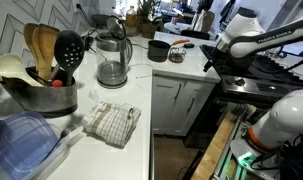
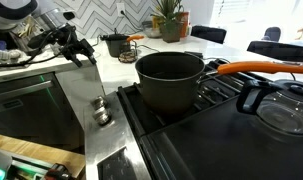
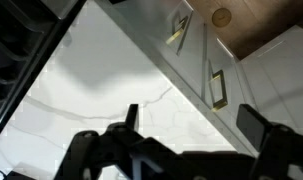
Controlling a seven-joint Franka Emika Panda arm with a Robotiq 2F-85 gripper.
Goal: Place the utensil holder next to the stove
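Observation:
The utensil holder, a low grey-metal bowl full of wooden spoons, a black slotted spoon and a white ladle, stands at the near left of the white counter. The stove is a black gas range with dark grates, and its edge shows at the left of the wrist view. My gripper hangs open over the counter strip beside the stove, far from the holder. Marble counter, its edge and a cabinet front show between its fingers.
A glass kettle, a small dark pot and a jar stand on the counter. A checked towel and a blue plastic container lie near the holder. A large pot with an orange handle sits on the stove.

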